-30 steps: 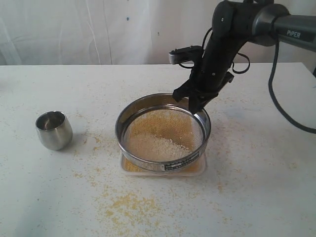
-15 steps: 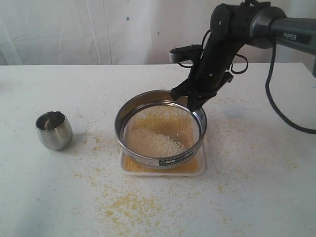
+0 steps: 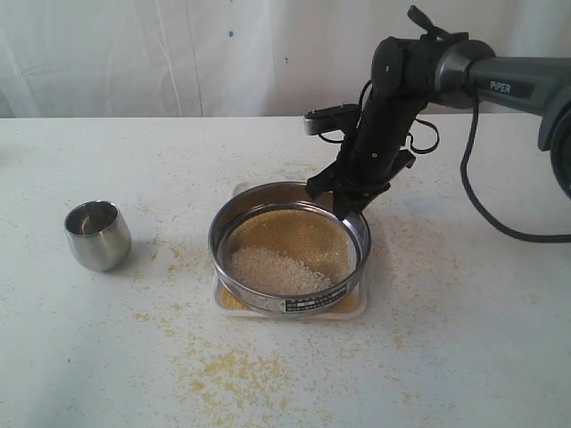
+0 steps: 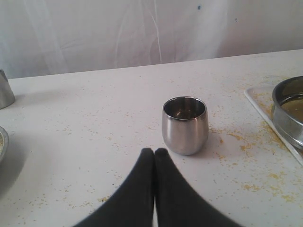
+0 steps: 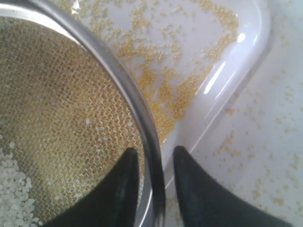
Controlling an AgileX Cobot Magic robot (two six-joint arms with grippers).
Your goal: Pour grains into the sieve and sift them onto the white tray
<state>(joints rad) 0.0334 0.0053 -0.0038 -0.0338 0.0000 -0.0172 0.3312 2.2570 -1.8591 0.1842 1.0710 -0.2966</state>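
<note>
The right gripper [image 3: 348, 201] was opening around the far right rim of the sieve [image 3: 219, 254]. In the right wrist view, the gripper [image 5: 154, 158] had one dark finger inside the steel wall and one outside, standing apart with a gap between them and the rim. The sieve [image 5: 118, 71] sat over the white tray [image 3: 354, 309], which lay on the speckled table [image 3: 107, 357].

A pale heap of coarser grains [image 3: 272, 267] lay on the mesh toward the near side. Fine yellow grains were scattered on the tray [image 5: 236, 61] beneath and beside the sieve.

The left gripper [image 4: 155, 153] had its two fingers pressed together, holding nothing. It pointed at a small steel cup [image 4: 184, 125] just ahead of it. The cup [image 3: 97, 234] stood upright, well to the left of the sieve.

Half a second earlier, a wider band of yellow-dusted tray showed in front of the sieve. That band had since narrowed to a thin strip, and the tray's far left corner showed behind the sieve. The pale heap lay a little nearer the front wall. The cup had not moved.
</note>
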